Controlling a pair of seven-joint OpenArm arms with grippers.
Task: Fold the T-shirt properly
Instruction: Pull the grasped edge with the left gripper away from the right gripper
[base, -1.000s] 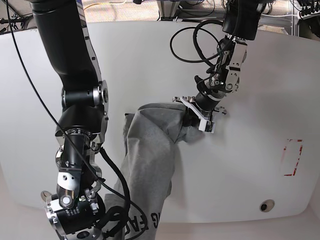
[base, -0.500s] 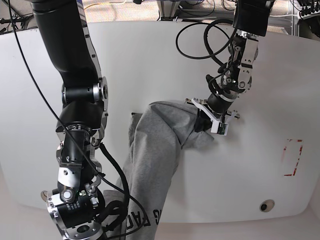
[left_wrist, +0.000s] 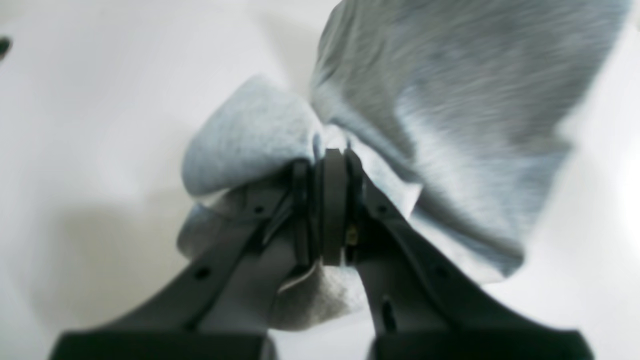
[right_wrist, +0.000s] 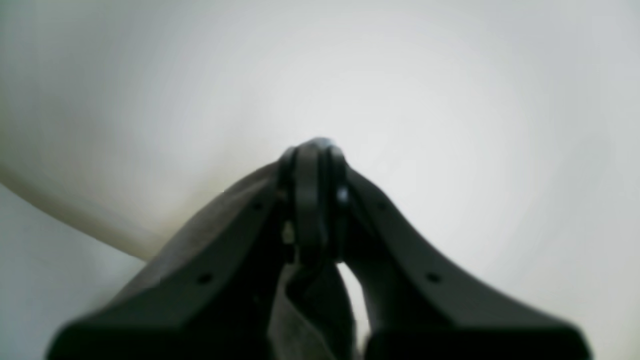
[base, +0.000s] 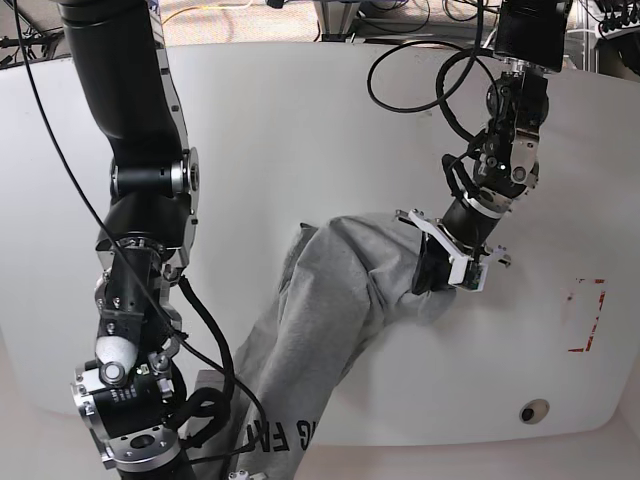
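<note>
On the white table (base: 300, 130), the T-shirt (base: 330, 310) lies in a rumpled band running from centre toward 7 o'clock, lettered end hanging past the near edge. Left gripper (base: 447, 262), at 3 o'clock of centre: jaws pressed together, pinching a bunch of grey fabric. Right gripper (right_wrist: 316, 150), at 7 o'clock: jaws pressed together; dark cloth sits between the fingers (right_wrist: 235, 235), though blur hides the actual grip.

T-shirt (base: 320, 320): 1 | grippers: 2, left (base: 447, 262), right (right_wrist: 315, 150) | table (base: 300, 130): 1 | red mark (base: 585, 315): 1
</note>
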